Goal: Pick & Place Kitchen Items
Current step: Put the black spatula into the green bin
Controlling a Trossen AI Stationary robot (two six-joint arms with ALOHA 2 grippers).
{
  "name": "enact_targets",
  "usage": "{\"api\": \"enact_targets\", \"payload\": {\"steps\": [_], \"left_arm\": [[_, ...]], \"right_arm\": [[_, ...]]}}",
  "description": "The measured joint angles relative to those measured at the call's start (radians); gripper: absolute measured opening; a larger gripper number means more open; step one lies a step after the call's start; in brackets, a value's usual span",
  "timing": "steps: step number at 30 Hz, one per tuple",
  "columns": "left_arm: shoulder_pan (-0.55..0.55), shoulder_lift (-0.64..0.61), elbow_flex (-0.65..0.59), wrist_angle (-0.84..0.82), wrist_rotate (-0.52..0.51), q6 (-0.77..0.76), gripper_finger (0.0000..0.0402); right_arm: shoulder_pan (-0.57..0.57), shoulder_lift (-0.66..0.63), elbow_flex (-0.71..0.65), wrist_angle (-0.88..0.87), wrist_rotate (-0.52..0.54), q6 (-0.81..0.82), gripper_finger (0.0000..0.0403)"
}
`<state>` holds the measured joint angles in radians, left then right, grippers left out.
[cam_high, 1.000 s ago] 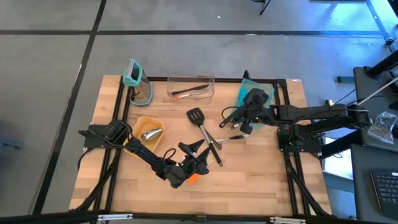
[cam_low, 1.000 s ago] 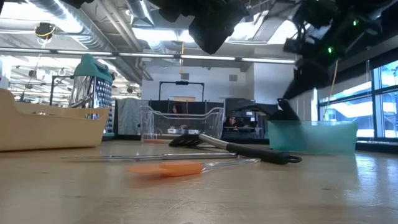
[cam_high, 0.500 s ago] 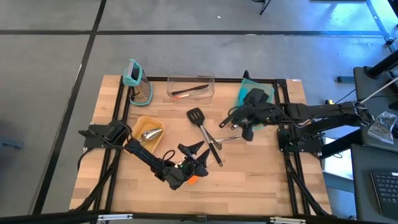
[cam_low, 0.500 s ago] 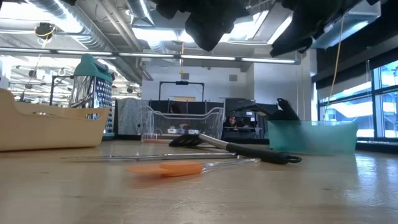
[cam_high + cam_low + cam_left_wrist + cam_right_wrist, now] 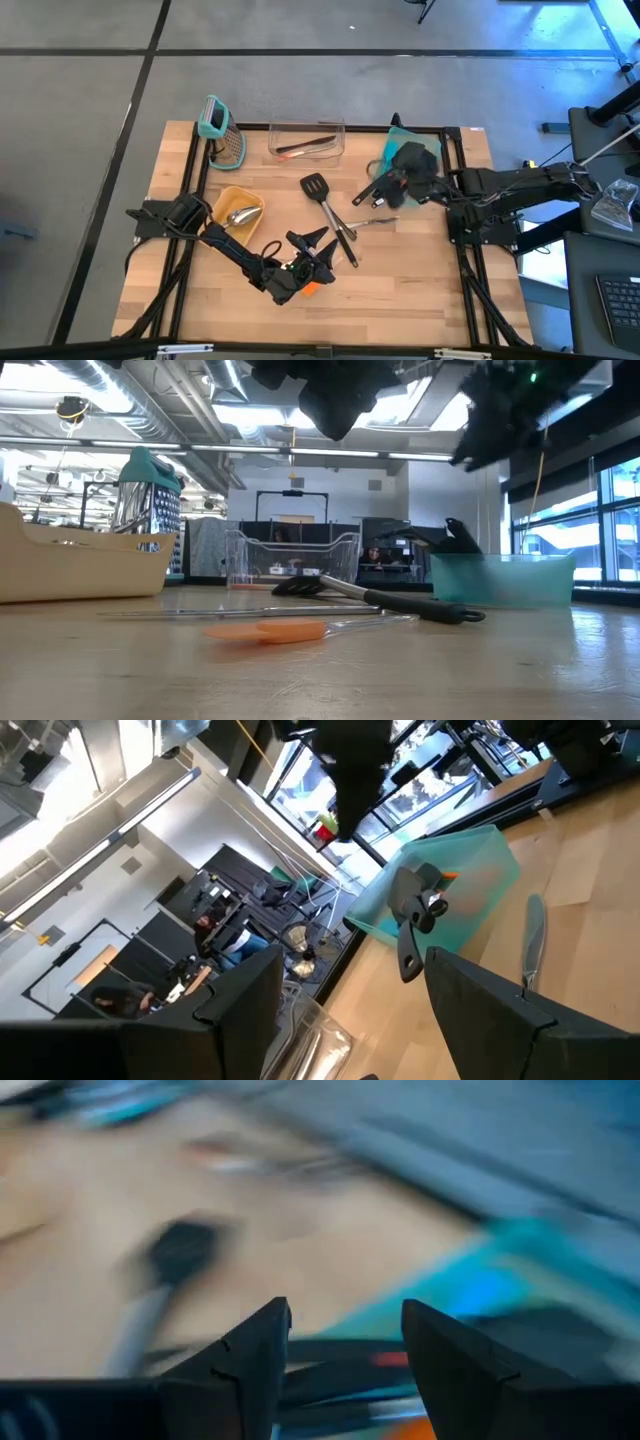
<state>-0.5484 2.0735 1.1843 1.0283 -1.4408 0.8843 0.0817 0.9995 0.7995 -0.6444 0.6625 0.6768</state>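
Partway, I judge: some utensils sit in clear bin (image 5: pixel 306 141), teal bin (image 5: pixel 404 150), yellow tray (image 5: pixel 237 211); black turner (image 5: pixel 327 209) and orange spatula (image 5: pixel 268 630) left on table (image 5: pixel 400 280); my left gripper (image 5: pixel 312 253) apart above them, right gripper (image 5: pixel 372 193) apart, empty near teal bin.

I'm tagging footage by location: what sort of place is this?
Probably a robotics lab or open workshop, not a home kitchen: a wooden workbench, exposed ceiling ducts, and desks with a person behind it.
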Motion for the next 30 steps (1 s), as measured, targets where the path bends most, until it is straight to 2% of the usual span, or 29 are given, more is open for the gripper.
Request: {"api": "enact_targets", "payload": {"steps": [1,3,6,10,13,15,22,30], "left_arm": [[0.000,0.000,0.000,0.000,0.000,0.000,0.0242],[-0.001,0.000,0.000,0.000,0.000,0.000,0.0242],[-0.006,0.000,0.000,0.000,0.000,0.000,0.0242],[-0.008,0.000,0.000,0.000,0.003,0.002,0.0242],[-0.007,0.000,0.000,0.000,0.003,0.013,0.0242],[-0.007,0.000,0.000,0.000,0.003,0.015,0.0242],[-0.008,0.000,0.000,0.000,0.003,0.017,0.0242],[-0.014,0.000,0.000,0.000,0.003,0.017,0.0242]], "right_arm": [[-0.029,0.000,0.001,-0.056,0.076,0.060,0.0197],[-0.129,0.000,0.001,-0.172,0.117,0.184,0.0193],[-0.318,0.000,0.000,-0.231,-0.025,0.232,0.0172],[-0.499,0.005,0.000,-0.145,-0.234,0.122,0.0108],[-0.596,0.038,0.000,-0.106,-0.301,0.064,0.0034],[-0.648,0.082,0.000,-0.108,-0.328,0.042,0.0010],[-0.750,0.281,0.000,-0.028,-0.429,-0.028,0.0002],[-0.803,0.413,0.000,0.013,-0.408,-0.039,0.0001]]}}
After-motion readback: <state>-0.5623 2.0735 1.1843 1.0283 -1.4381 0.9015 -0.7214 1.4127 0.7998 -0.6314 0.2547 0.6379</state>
